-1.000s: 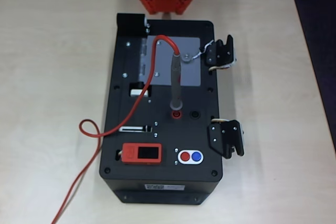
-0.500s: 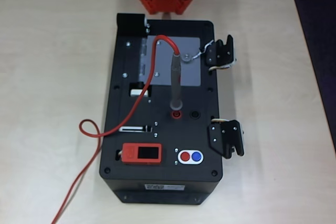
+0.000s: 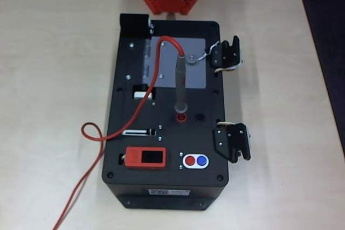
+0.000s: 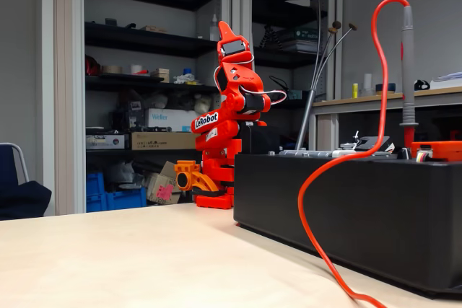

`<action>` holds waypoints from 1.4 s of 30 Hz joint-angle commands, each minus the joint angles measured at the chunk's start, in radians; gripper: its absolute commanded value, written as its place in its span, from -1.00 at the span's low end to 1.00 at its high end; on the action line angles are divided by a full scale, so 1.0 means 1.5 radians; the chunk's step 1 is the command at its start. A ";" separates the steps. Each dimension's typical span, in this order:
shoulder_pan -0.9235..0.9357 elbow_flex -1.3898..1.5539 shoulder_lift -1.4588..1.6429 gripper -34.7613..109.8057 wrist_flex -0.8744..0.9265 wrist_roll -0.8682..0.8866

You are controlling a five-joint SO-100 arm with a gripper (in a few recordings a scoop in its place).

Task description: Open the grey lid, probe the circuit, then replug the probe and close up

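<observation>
Lid (image 3: 197,74) count is one: the grey plate lies flat and shut at upper centre of the black box (image 3: 167,184) in the overhead view. One probe (image 3: 180,87) stands plugged in the red socket (image 3: 181,116), one red cable (image 3: 91,133) looping lower left. One folded orange arm (image 4: 224,117) stands mid-frame in the fixed view; whether its claw (image 4: 225,34) is spread, I cannot tell.

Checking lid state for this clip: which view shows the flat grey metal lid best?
The overhead view: the flat grey metal lid lies closed on the black box, the grey pen-shaped probe standing over it. The fixed view shows the lid edge-on.
</observation>
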 commanded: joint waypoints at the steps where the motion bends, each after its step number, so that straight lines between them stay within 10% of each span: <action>1: -0.008 0.002 -0.002 -0.52 -0.013 0.008; 8: -0.006 0.002 -0.002 -0.52 -0.013 -0.005; 11: 0.050 0.002 -0.003 -0.52 -0.013 -0.360; 17: 0.207 0.002 -0.002 -0.52 -0.012 -0.548; 27: 0.407 0.000 0.043 -0.52 0.182 -0.084; 42: 0.390 -0.174 0.041 -0.52 0.704 0.003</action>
